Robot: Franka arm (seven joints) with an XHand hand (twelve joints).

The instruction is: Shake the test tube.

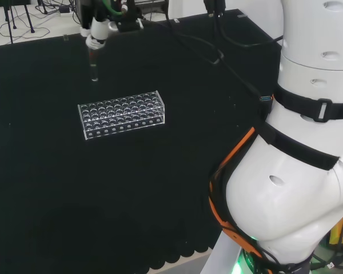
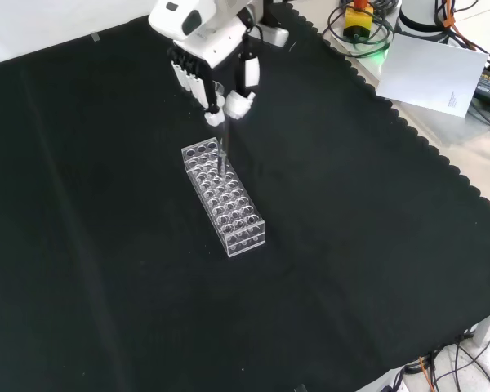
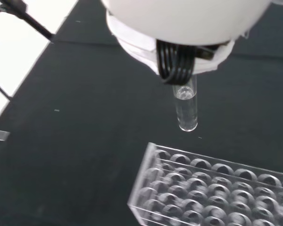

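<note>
A clear glass test tube (image 1: pixel 94 67) hangs upright from the hand (image 1: pixel 97 35), whose fingers pinch its top end. In the front view the hand (image 2: pixel 216 77) comes in from the top and the test tube (image 2: pixel 222 155) points down over the far end of the clear plastic rack (image 2: pixel 223 196). The wrist view has the test tube (image 3: pixel 186 108) close up, its rounded end in the air above the rack (image 3: pixel 212 188). In the head view the rack (image 1: pixel 122 114) stands on the black cloth, nearer than the tube. The rack's holes look empty.
White arm links (image 1: pixel 297 142) stand at the right of the head view. Cables (image 1: pixel 217 51) trail over the cloth's far part. In the front view a white sheet of paper (image 2: pixel 433 73) and cables lie past the cloth's scalloped edge.
</note>
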